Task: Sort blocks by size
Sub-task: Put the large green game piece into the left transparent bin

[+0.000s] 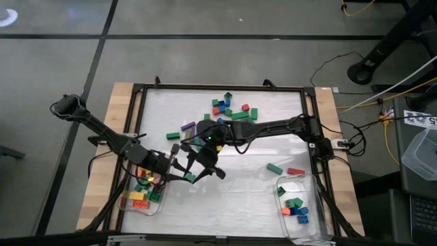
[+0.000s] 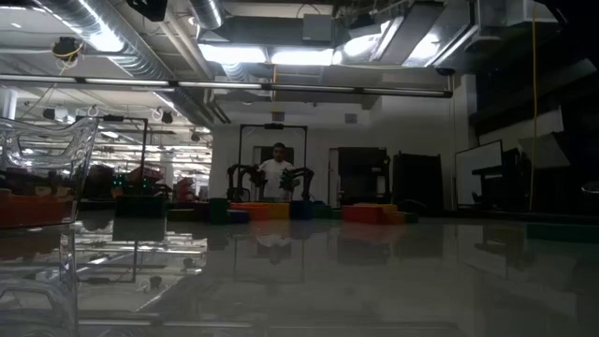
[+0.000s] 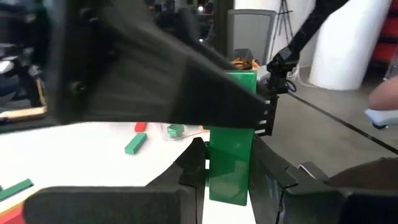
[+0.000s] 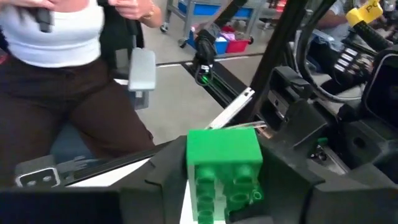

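**Both arms are at one green brick near the table's middle**

At the left edge of the table the left tub (image 1: pixel 140 198) already holds red, yellow, orange and green bricks. Just beside it, the left gripper (image 1: pixel 186 172) is clamped on a long green block (image 3: pixel 231 140), which stands upright between its fingers (image 3: pixel 189 174) in the left wrist view. Close by, nearer the middle of the white mat (image 1: pixel 246 184), the right gripper (image 1: pixel 205 140) has its fingers opening around the same green block (image 4: pixel 224 168), studs facing the camera. Behind it lies the loose pile of blocks (image 1: pixel 229 109), with a green and a red one lying apart toward the right tub (image 1: pixel 300 205), which holds a few green, blue and orange pieces.

The bricks look light, rigid and smooth-sided, so they will probably not deform but may slip or twist if pinched off centre; a hold across the flat long sides, near the middle, seems safest.

In the high view the two grippers crowd together and the brick between them looks small there. The low view shows neither gripper, only a tub wall at its left edge. In the right wrist view a person sits beyond the table
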Motion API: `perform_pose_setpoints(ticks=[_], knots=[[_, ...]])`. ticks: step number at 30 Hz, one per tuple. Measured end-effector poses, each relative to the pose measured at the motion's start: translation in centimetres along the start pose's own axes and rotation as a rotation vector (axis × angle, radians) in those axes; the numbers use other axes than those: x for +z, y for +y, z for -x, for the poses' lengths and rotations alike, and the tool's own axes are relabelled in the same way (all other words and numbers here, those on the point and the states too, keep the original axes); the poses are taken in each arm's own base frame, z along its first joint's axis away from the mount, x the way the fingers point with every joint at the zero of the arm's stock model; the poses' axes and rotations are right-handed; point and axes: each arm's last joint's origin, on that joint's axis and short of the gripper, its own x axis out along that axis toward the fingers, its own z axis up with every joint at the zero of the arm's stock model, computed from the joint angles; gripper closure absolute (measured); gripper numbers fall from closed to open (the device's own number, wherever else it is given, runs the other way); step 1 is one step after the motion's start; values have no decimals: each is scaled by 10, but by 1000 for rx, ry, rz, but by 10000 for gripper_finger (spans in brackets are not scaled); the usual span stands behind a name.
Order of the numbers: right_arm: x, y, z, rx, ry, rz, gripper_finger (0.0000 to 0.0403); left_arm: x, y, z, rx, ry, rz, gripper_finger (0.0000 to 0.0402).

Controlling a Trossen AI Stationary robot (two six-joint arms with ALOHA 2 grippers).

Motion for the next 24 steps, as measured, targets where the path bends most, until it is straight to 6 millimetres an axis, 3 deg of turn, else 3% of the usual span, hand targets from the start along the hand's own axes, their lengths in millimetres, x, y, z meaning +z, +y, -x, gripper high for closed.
perform_pose_setpoints(ticks=[6, 11, 18, 24], knots=[[3, 6, -9, -72, 57, -21, 161, -1, 1, 0, 17, 7, 47, 331], [5, 8, -4, -100, 110, -50, 135, -2, 0, 0, 0, 23, 73, 330], [39, 18, 30, -258, 268, -81, 142, -1, 0, 6, -20, 44, 88, 332], [63, 35, 65, -360, 403, -218, 156, 9, 1, 40, -67, 141, 127, 325]])
